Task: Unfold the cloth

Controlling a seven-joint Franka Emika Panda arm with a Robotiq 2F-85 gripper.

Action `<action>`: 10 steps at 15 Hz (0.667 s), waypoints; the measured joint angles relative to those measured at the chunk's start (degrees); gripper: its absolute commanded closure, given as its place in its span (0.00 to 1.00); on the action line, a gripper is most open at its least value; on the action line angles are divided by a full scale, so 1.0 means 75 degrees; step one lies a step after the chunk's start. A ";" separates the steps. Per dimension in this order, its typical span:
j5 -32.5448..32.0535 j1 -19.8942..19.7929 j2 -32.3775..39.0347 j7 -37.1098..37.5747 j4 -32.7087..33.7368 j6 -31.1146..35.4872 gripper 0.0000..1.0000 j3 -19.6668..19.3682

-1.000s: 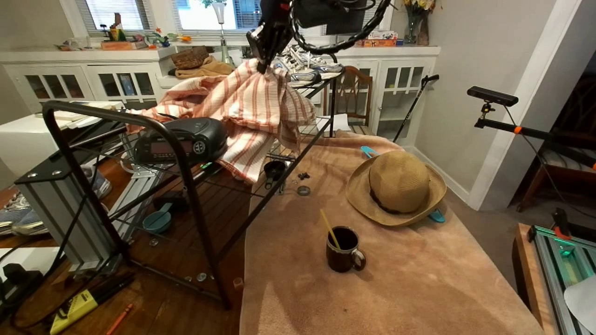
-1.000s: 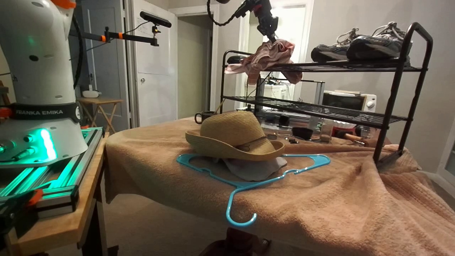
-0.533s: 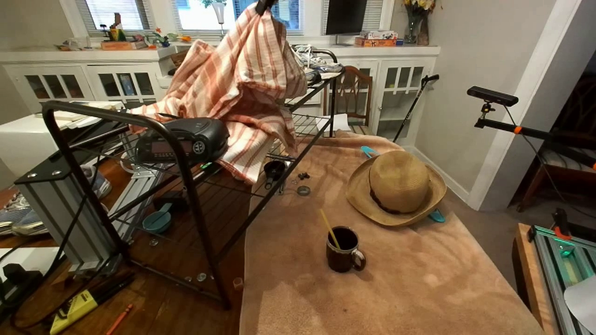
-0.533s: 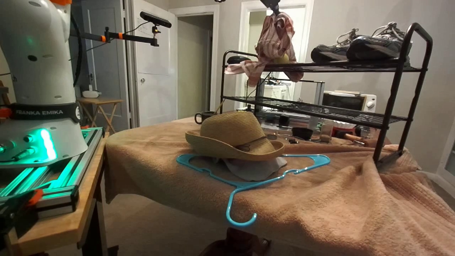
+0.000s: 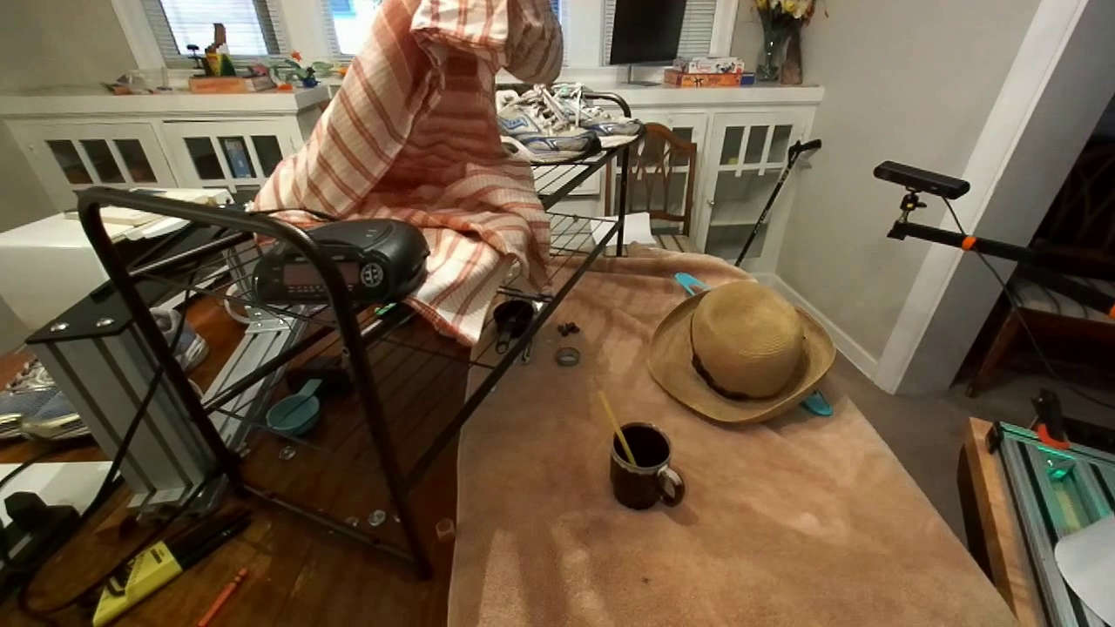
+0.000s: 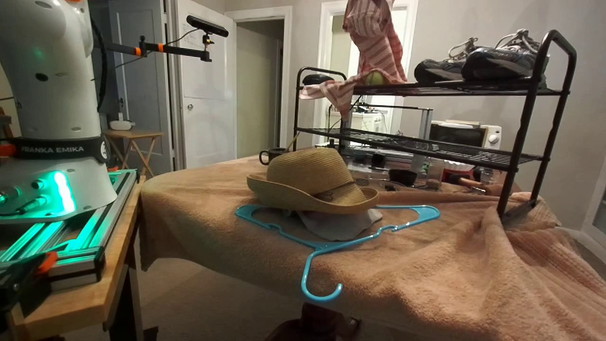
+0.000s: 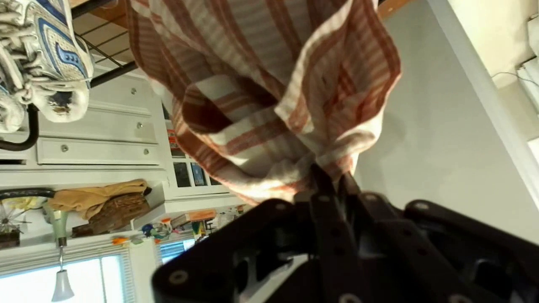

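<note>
1. Wrist view, right of centre: the jaws are clamped on a gathered bit of the striped cloth (image 7: 252,105), which fills the upper middle.
2. In both exterior views the cloth runs down from the top edge, its lower end draped on the rack (image 5: 383,444); in an exterior view a green ball (image 6: 374,78) shows at its foot, above centre.
3. In an exterior view, on the counter (image 5: 740,540): straw hat (image 5: 749,340) right of centre, brown mug (image 5: 638,486) below centre.

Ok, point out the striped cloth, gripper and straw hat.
Striped cloth (image 5: 435,165): in an exterior view, on its hanging middle.
Gripper (image 7: 332,176): wrist view, midway between its fingertips.
Straw hat (image 5: 746,344): in an exterior view, on the crown.
</note>
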 measured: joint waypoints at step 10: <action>0.0412 0.0038 -0.2139 -0.1266 -0.2192 0.0547 0.98 0.0140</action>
